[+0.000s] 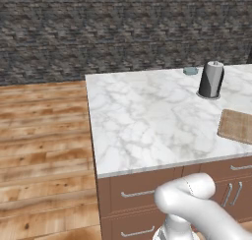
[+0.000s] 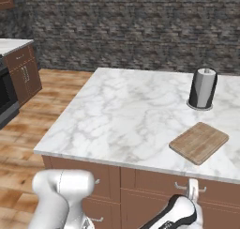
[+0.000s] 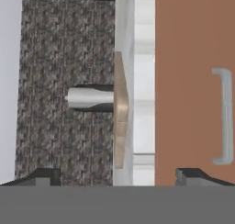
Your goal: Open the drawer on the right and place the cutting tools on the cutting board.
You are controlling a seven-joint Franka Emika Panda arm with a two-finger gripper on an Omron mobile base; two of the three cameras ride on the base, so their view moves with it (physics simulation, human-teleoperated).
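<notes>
The drawer (image 2: 164, 188) is shut, its reddish-brown front under the right part of the marble counter (image 2: 117, 120). My gripper (image 2: 192, 190) stands just in front of its silver handle (image 2: 202, 187). In the rolled hand view the drawer front (image 3: 183, 81) lies to the right, with the handle (image 3: 223, 116) ahead of and outside the right fingertip (image 3: 193, 176). There my gripper (image 3: 117, 178) is open with nothing between the tips. The tan cutting board (image 2: 199, 142) (image 1: 238, 126) lies on the counter near its front edge, seen edge-on (image 3: 120, 110) by the hand. The cutting tools are hidden.
A tall grey cylinder (image 2: 203, 88) (image 1: 211, 79) stands on the counter behind the board. A small teal object (image 1: 190, 71) lies at the counter's far edge. More drawers (image 1: 138, 193) sit below the counter at left. Wooden floor (image 1: 44, 150) and a stone wall (image 2: 140, 26) surround the island.
</notes>
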